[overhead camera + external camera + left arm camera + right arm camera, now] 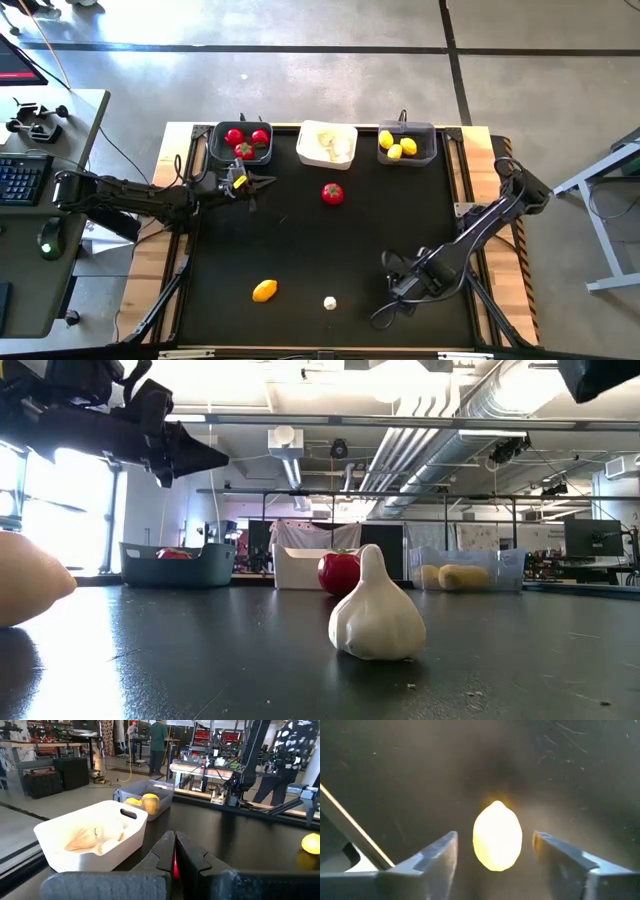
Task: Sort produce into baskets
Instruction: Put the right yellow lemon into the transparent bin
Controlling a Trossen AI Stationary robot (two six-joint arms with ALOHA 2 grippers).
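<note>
Overhead, my left gripper [268, 181] sat pinched together beside the far-left basket [241, 143]; one tomato [332, 193] lay mid-table. Right wrist: my right gripper [495, 851] spread apart around a lemon [497, 836].

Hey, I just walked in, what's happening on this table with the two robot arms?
The arms are sorting toy produce into three baskets along one edge: tomatoes in the dark grey basket, garlic in the white basket, lemons in the third basket. A loose tomato, loose lemon and loose garlic bulb lie on the mat. The left gripper is shut and empty beside the dark grey basket. The right gripper is open near the loose garlic bulb, holding nothing.
</note>
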